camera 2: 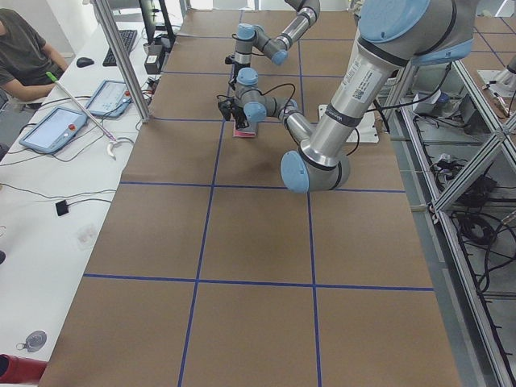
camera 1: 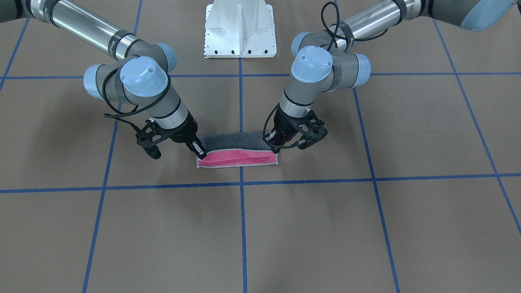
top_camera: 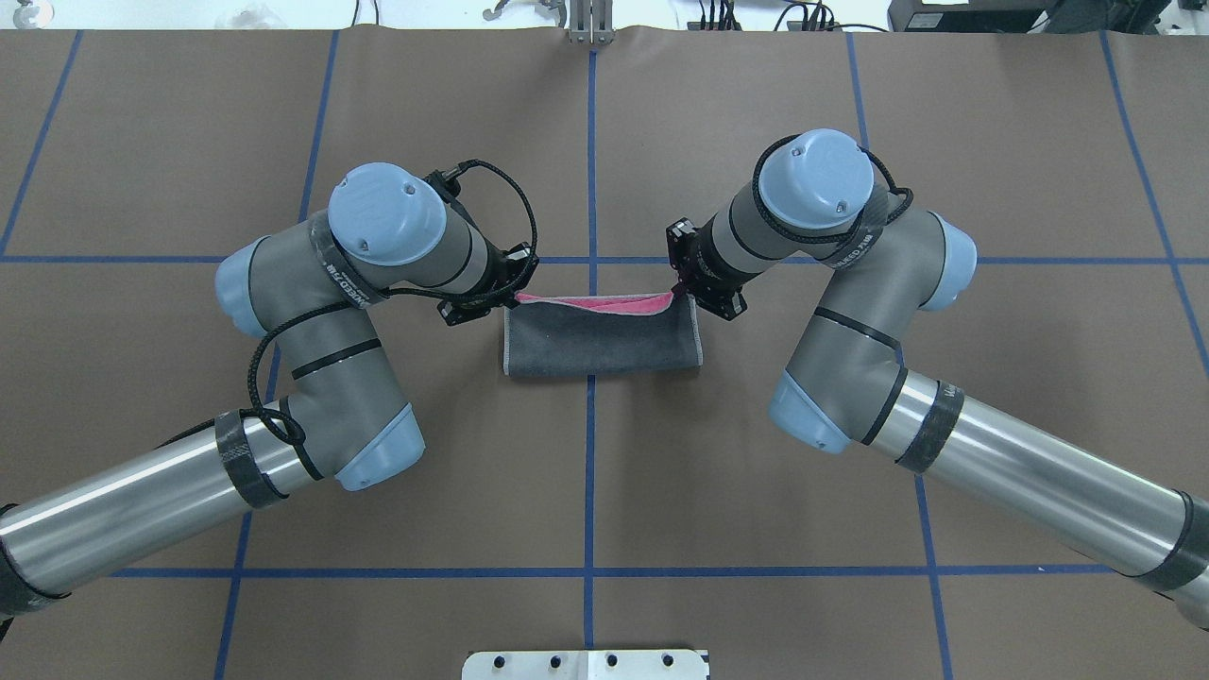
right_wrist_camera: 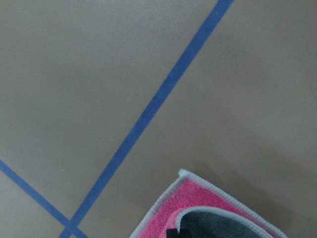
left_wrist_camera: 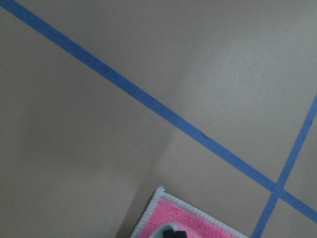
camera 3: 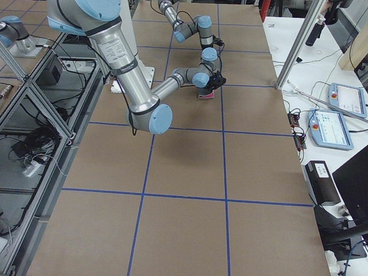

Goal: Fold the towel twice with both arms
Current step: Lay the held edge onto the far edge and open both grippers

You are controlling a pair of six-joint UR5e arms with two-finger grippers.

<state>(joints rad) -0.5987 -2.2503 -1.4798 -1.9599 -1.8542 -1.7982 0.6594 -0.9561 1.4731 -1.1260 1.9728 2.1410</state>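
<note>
The towel [top_camera: 600, 338] lies at the table's middle, folded in half with the dark grey face up. A pink strip [camera 1: 238, 158] shows along its edge far from the robot, where the top layer stands slightly raised. My left gripper [top_camera: 513, 298] is shut on the top layer's corner at one end of that edge; it also shows in the front-facing view [camera 1: 275, 149]. My right gripper [top_camera: 682, 289] is shut on the corner at the other end [camera 1: 201, 155]. Each wrist view shows a pink corner [left_wrist_camera: 171, 215] [right_wrist_camera: 198, 196] with a black fingertip on it.
The white pedestal base [camera 1: 240, 28] stands behind the towel on the robot's side. Blue tape lines [top_camera: 590, 453] grid the brown table. An operator [camera 2: 24, 48] sits at a side desk with tablets [camera 2: 52, 129].
</note>
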